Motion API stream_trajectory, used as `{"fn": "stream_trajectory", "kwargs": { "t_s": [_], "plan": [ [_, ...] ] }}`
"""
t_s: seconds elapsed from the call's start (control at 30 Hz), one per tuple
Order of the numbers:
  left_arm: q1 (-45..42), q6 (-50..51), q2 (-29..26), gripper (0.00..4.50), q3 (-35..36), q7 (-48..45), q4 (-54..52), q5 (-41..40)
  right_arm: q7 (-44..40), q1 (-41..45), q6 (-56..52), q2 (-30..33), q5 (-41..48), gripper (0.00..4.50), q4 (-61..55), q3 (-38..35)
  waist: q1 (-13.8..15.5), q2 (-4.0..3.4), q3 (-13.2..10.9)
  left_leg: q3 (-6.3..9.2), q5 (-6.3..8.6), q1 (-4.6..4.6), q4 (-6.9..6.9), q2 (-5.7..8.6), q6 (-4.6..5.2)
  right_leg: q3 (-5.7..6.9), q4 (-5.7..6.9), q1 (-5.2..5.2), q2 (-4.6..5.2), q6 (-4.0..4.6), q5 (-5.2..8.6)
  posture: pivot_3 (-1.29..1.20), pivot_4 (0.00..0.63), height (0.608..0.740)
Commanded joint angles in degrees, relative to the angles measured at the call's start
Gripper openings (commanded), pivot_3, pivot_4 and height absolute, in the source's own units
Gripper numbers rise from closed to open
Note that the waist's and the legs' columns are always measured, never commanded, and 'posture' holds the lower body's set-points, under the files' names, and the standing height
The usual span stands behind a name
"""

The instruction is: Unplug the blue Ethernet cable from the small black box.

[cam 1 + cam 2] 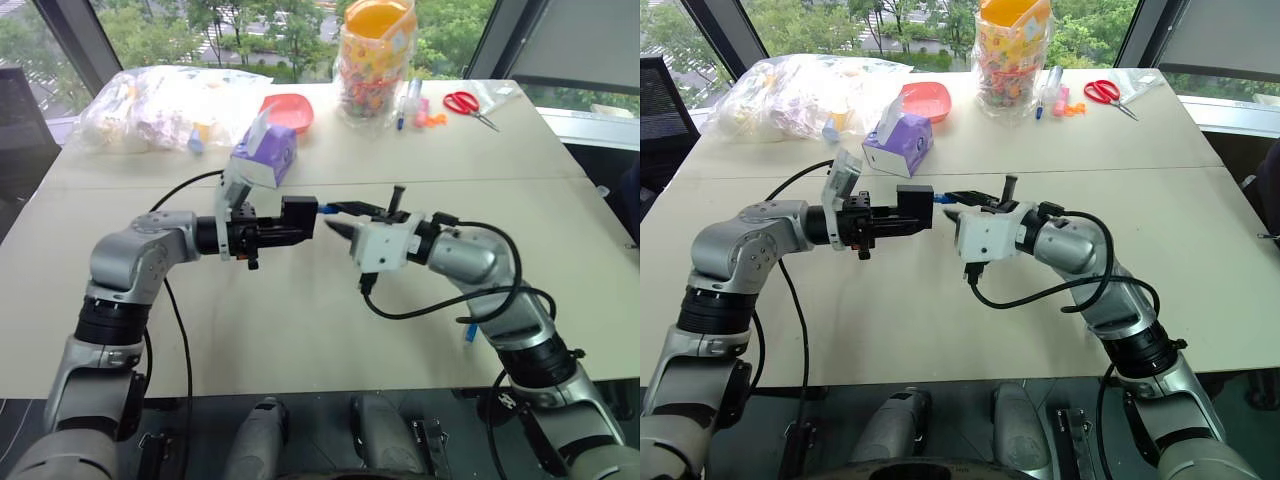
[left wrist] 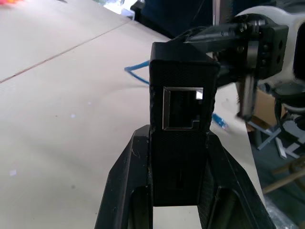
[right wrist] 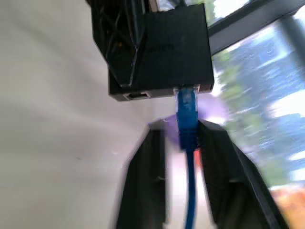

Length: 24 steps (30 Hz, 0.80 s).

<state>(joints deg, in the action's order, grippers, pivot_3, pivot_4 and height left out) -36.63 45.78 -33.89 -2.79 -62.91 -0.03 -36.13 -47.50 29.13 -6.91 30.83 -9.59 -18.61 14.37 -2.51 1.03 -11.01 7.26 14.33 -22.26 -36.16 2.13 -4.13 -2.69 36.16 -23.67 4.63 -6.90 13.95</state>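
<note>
The left gripper (image 1: pixel 283 232) is clamped on the small black box (image 1: pixel 299 219), held above the table (image 1: pixel 300 330), with the blue Ethernet cable (image 3: pixel 187 114) still plugged into its edge. The right gripper (image 3: pixel 181 143) has its fingers loosely apart around the plug, so it should pinch the plug body and pull straight out along the socket. The release tab is hidden, and most of the cable is cut off from sight.
</note>
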Motion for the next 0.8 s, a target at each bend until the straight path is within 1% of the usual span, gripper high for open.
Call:
{"fn": "stream_trajectory", "kwargs": {
  "t_s": [0.03, 0.07, 0.13, 0.17, 0.23, 0.33, 0.4, 0.5, 0.63, 0.73, 0.8],
  "plan": [
    [-0.37, -1.22, -2.45, 0.53, 0.33, -3.51, -0.67, 0.08, -9.62, 4.83, -21.83, 0.87, 17.96, 2.74, -6.51, -4.47, -0.07, -0.01, -0.01, 0.01, 0.0, 0.0, 0.0, 0.0, 0.0, 0.0, 0.0, 0.01, 0.0, 0.0, 0.0, 0.0, 0.15, 0.74],
    [-0.39, -1.26, -3.07, 0.53, 0.27, -4.59, -0.67, -0.11, -11.07, 7.02, -29.11, 0.99, 23.57, 3.22, -7.32, -6.42, -0.07, -0.02, -0.01, 0.01, 0.0, 0.0, -0.01, 0.0, 0.0, 0.0, 0.0, 0.0, 0.0, 0.0, 0.0, 0.0, 0.15, 0.74],
    [-0.53, -0.83, -3.8, 0.53, 0.33, -5.92, -0.8, -0.59, -12.32, 10.12, -38.56, 1.06, 31.37, 4.27, -7.75, -9.42, 0.01, -0.02, -0.01, 0.04, 0.0, 0.0, -0.02, -0.01, 0.01, 0.01, 0.02, 0.0, 0.0, 0.01, 0.0, 0.0, 0.15, 0.74],
    [-0.61, -0.36, -4.14, 0.53, 0.42, -6.54, -1.07, -1.01, -12.44, 11.66, -42.89, 0.86, 35.0, 4.46, -7.14, -11.14, 0.07, -0.02, -0.01, 0.06, 0.0, 0.0, -0.02, -0.01, 0.01, 0.02, 0.02, 0.01, 0.0, 0.01, 0.0, 0.0, 0.15, 0.74],
    [-0.55, 0.31, -4.88, 0.53, 0.64, -7.96, -2.1, -1.84, -11.37, 14.58, -50.81, 0.11, 40.57, 4.46, -4.18, -14.2, 0.13, -0.01, -0.01, 0.09, 0.0, 0.0, -0.01, -0.01, 0.01, 0.06, 0.0, 0.03, 0.0, 0.01, 0.0, 0.0, 0.15, 0.74],
    [-0.28, 1.11, -5.73, 0.53, 0.91, -8.75, -3.23, -2.73, -8.05, 17.0, -58.35, -1.72, 44.51, 4.46, 0.86, -16.5, 0.17, -0.01, -0.01, 0.09, 0.01, -0.01, 0.0, 0.0, 0.03, 0.07, -0.03, 0.04, 0.01, 0.01, 0.0, 0.0, 0.15, 0.74],
    [-0.22, 1.66, -5.95, 0.53, 1.36, -8.9, -3.85, -3.4, -5.91, 17.21, -61.3, -2.58, 45.12, 4.46, 3.95, -16.1, 0.15, -0.01, -0.01, 0.09, 0.01, -0.01, 0.01, 0.0, 0.03, 0.07, -0.03, 0.03, 0.01, 0.01, 0.0, 0.0, 0.15, 0.74],
    [-0.44, 2.34, -5.66, 0.53, 2.14, -8.01, -4.37, -4.37, -4.34, 16.21, -63.43, -3.72, 46.62, 4.46, 5.44, -15.38, 0.12, -0.02, -0.01, 0.08, 0.01, -0.05, 0.02, 0.0, 0.03, 0.07, -0.02, -0.04, 0.01, 0.01, 0.0, 0.0, 0.15, 0.74],
    [-0.37, 3.12, -5.65, 0.53, 2.44, -7.25, -4.93, -4.96, -1.67, 16.5, -65.95, -6.23, 49.37, 4.46, 6.75, -17.07, -0.07, -0.02, -0.01, 0.05, 0.01, -0.07, 0.04, 0.0, 0.03, 0.05, 0.02, -0.09, 0.01, 0.0, 0.0, 0.0, 0.15, 0.74],
    [-0.08, 3.43, -5.78, 0.53, 2.56, -6.99, -5.45, -5.08, -0.57, 16.6, -66.8, -6.42, 50.74, 3.69, 6.43, -17.0, -0.01, -0.02, -0.01, 0.05, 0.01, -0.07, 0.03, 0.0, 0.03, 0.05, 0.02, -0.1, 0.01, 0.0, 0.0, 0.0, 0.15, 0.74],
    [0.03, 3.64, -5.79, 0.53, 2.58, -6.87, -5.66, -5.01, -0.11, 16.72, -67.34, -6.33, 51.75, 3.69, 6.13, -16.68, -0.02, -0.02, -0.01, 0.05, 0.01, -0.07, 0.02, 0.0, 0.03, 0.05, 0.02, -0.09, 0.01, 0.0, 0.0, 0.0, 0.15, 0.74]
  ]
}}
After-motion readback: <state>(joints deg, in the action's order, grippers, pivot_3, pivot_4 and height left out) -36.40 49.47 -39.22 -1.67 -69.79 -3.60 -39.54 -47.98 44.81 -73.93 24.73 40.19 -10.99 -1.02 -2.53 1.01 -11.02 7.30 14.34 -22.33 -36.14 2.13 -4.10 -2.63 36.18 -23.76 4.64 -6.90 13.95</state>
